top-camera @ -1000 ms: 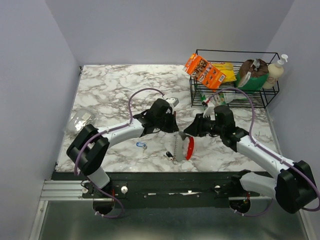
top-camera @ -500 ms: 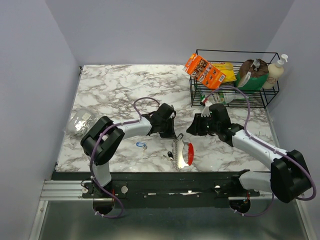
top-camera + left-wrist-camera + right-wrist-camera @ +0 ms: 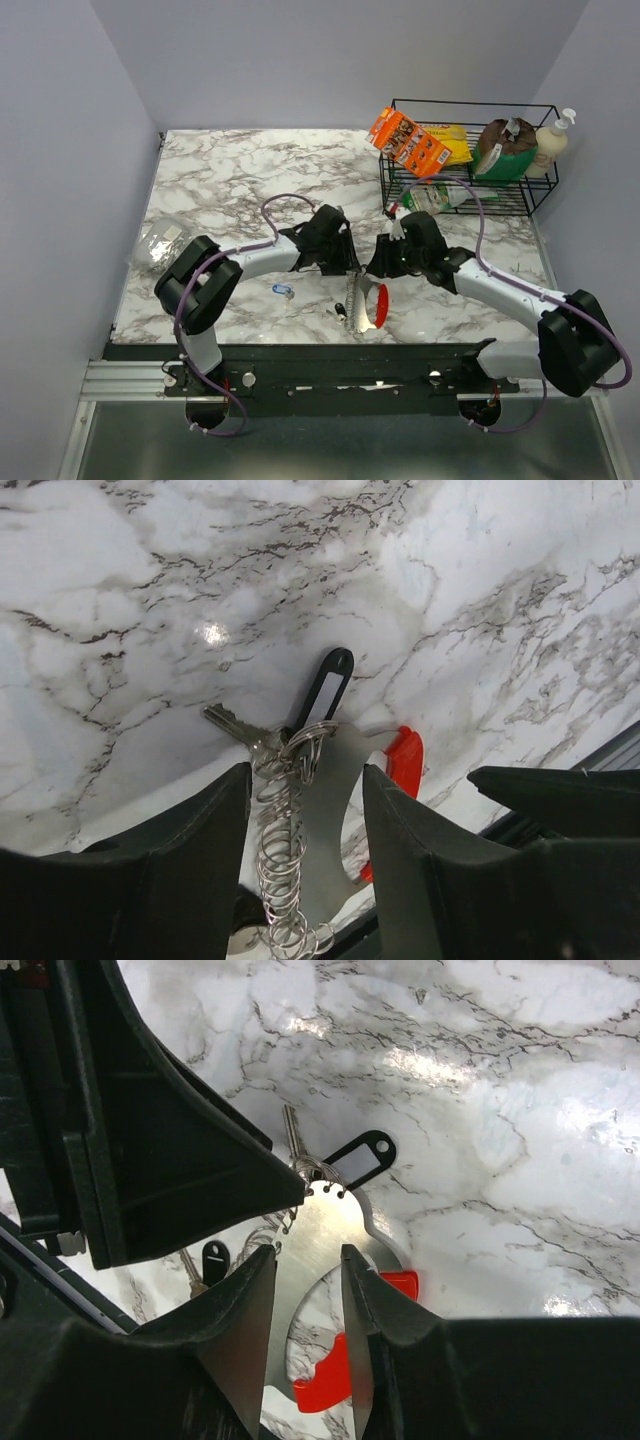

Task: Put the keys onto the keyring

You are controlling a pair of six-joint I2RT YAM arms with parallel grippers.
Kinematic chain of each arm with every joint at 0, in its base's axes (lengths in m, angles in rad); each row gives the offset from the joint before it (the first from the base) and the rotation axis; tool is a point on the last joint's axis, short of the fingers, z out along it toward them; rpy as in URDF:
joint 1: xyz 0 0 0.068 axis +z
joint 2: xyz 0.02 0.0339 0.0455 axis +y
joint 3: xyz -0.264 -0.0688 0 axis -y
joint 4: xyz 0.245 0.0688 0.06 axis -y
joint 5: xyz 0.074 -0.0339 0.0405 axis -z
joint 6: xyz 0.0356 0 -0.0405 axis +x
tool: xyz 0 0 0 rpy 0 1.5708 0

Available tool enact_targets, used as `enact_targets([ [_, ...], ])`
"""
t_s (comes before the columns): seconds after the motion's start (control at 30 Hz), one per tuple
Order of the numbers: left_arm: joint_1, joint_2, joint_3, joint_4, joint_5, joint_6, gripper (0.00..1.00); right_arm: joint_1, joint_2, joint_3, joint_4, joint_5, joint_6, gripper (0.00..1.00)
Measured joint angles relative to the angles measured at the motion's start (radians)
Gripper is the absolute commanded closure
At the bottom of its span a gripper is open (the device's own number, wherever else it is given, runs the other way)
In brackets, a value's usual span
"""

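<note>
One key (image 3: 228, 723) is on my keyring (image 3: 283, 865); the blue key (image 3: 282, 290) waits. Left gripper (image 3: 305, 810) has let go, right gripper (image 3: 305, 1260) is still open around the keyring.

Even, bright overhead light; glare spots gleam on the marble bench (image 3: 212, 633) in both wrist views, where near gripper fingers (image 3: 170, 1150) blur darkly.

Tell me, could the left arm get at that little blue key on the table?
Probably yes. The blue key lies alone on bare marble beside the left arm, whose fingers stand apart around the keyring.
</note>
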Motion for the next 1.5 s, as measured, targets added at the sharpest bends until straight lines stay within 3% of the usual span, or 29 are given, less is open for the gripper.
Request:
enact_targets([
  [0.5,0.184,-0.248,-0.142,-0.101,-0.088,0.089,0.42,0.19,0.248,0.245,-0.135,0.197,0.05,0.57],
  [0.9,0.197,-0.303,-0.169,-0.134,-0.104,0.137,0.41,0.21,0.376,0.331,-0.254,0.298,0.116,0.6],
  [1.03,0.198,-0.303,-0.175,-0.134,-0.103,0.139,0.42,0.21,0.397,0.343,-0.262,0.307,0.119,0.71],
  [1.27,0.198,-0.303,-0.178,-0.133,-0.103,0.146,0.42,0.21,0.43,0.348,-0.262,0.314,0.126,0.81],
  [1.43,0.198,-0.303,-0.178,-0.134,-0.103,0.15,0.42,0.21,0.429,0.35,-0.262,0.338,0.125,1.0],
  [1.5,0.198,-0.303,-0.178,-0.134,-0.103,0.154,0.42,0.21,0.424,0.349,-0.261,0.354,0.121,1.0],
])
